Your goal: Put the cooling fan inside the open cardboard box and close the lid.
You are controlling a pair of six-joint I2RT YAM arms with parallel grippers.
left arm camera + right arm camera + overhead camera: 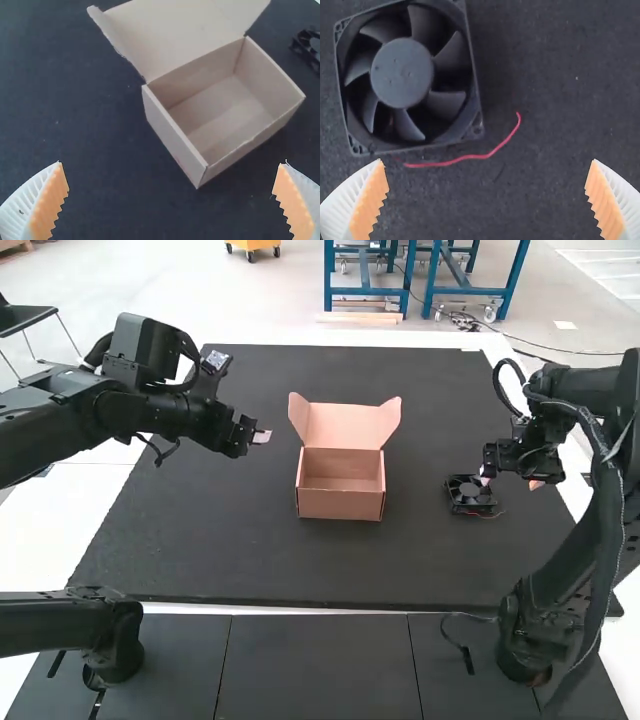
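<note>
The brown cardboard box (pixel 340 483) stands open at the middle of the black mat, its lid (pixel 345 423) upright at the far side; its inside (pixel 225 117) is empty. The black square cooling fan (pixel 472 493) lies flat on the mat to the right of the box, with a thin red wire (pixel 470 156) trailing from it. My right gripper (pixel 512 478) hovers open just right of and above the fan (pixel 405 75), with nothing between its fingers. My left gripper (pixel 255 435) hangs open to the left of the box, above the mat, holding nothing.
The black mat (pixel 200 540) covers the table, with white table edge showing at the left and right. A corner of the fan (pixel 307 42) shows beyond the box in the left wrist view.
</note>
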